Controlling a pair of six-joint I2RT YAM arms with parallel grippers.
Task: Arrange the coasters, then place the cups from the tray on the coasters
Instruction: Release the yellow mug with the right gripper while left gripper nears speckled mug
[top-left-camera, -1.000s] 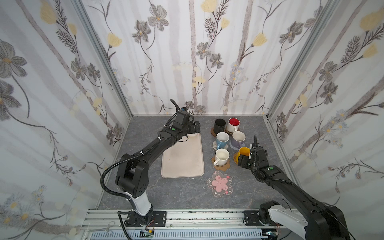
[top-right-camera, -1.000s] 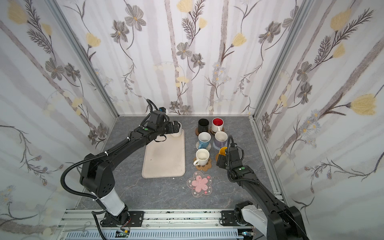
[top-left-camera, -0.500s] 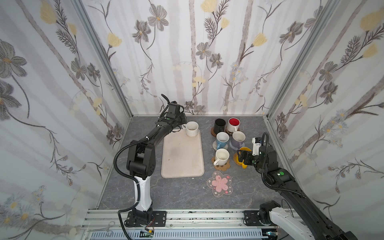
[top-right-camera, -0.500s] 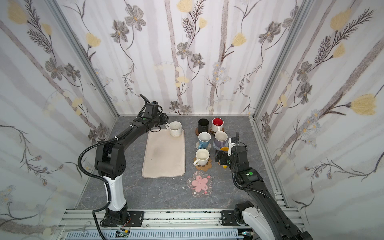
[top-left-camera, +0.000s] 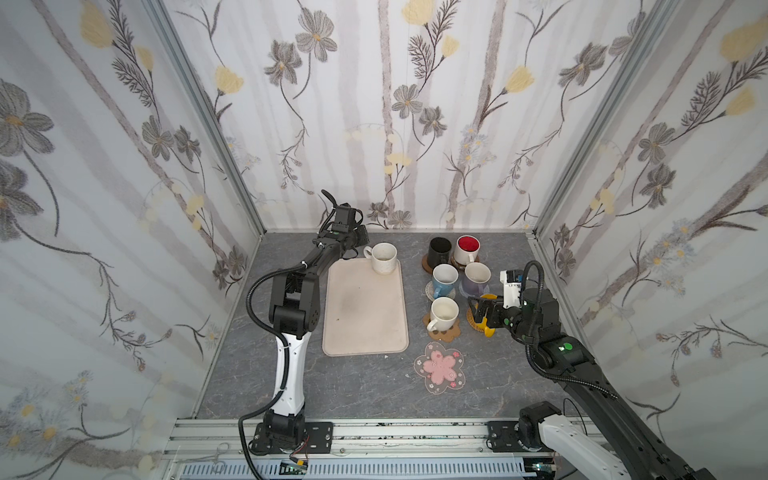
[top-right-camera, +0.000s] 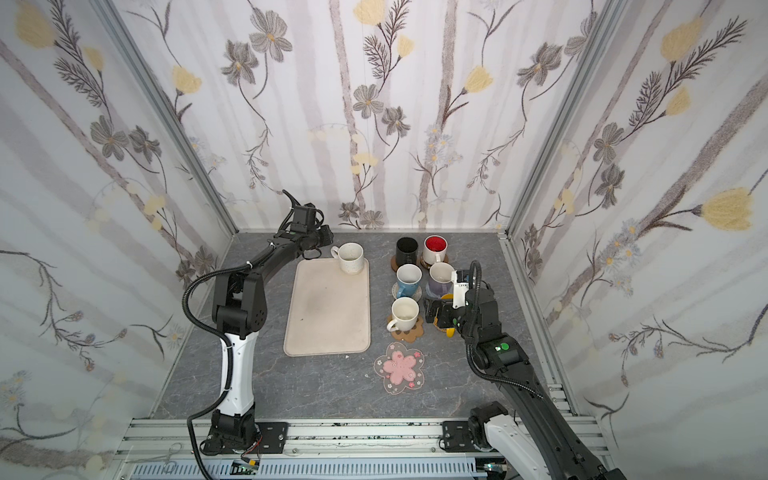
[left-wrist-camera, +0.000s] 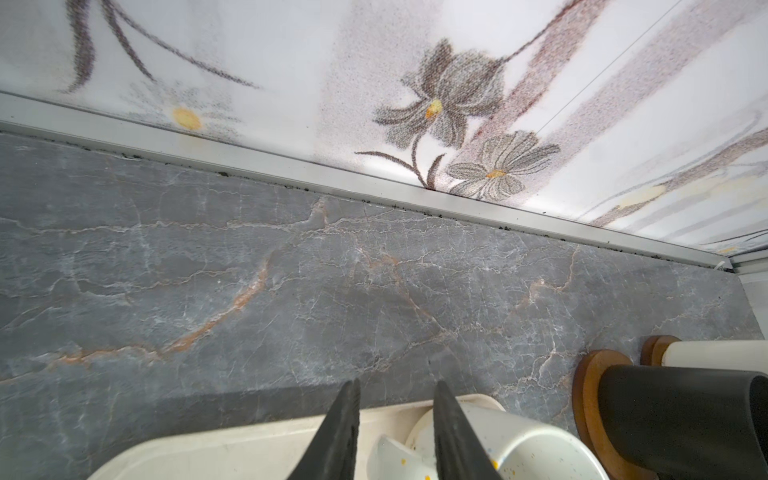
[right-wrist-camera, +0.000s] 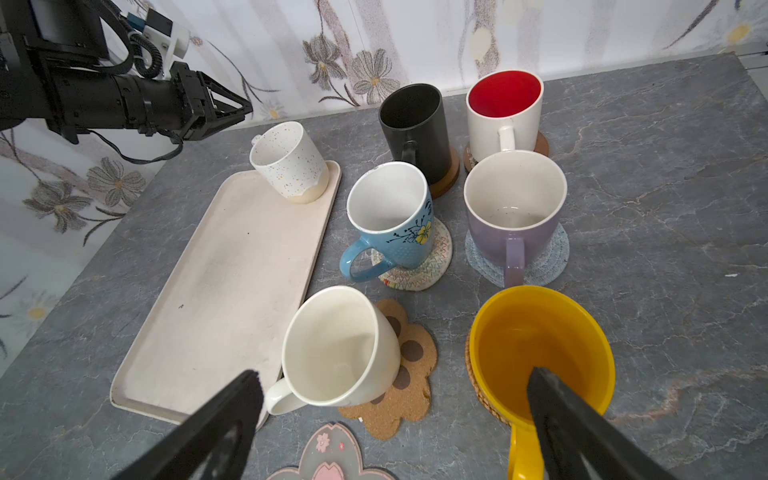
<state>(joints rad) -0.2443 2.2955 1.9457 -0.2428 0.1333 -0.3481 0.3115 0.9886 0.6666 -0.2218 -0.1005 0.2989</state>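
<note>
An off-white speckled cup (top-left-camera: 384, 257) stands on the far right corner of the beige tray (top-left-camera: 361, 316). My left gripper (left-wrist-camera: 397, 384) hovers at its handle, which lies below the narrowly parted jaws; contact is unclear. Six cups sit on coasters to the right: black (top-left-camera: 439, 249), red-inside (top-left-camera: 467, 247), blue (top-left-camera: 444, 278), lilac (top-left-camera: 477, 276), white (right-wrist-camera: 336, 349) on the paw coaster (right-wrist-camera: 411, 374), and yellow (right-wrist-camera: 540, 332) on rattan. My right gripper (right-wrist-camera: 395, 374) is wide open above the yellow and white cups, holding nothing. The pink-flower coaster (top-left-camera: 440, 368) lies bare.
The back wall runs close behind the left gripper (top-left-camera: 360, 240). The right wall stands just past the right arm (top-left-camera: 536, 316). Bare grey tabletop (top-left-camera: 332, 386) lies in front of the tray and around the flower coaster.
The left gripper drew back off the speckled cup to its handle side and its jaws narrowed. The right gripper opened wide but is still at the yellow cup, which stays on its coaster.
</note>
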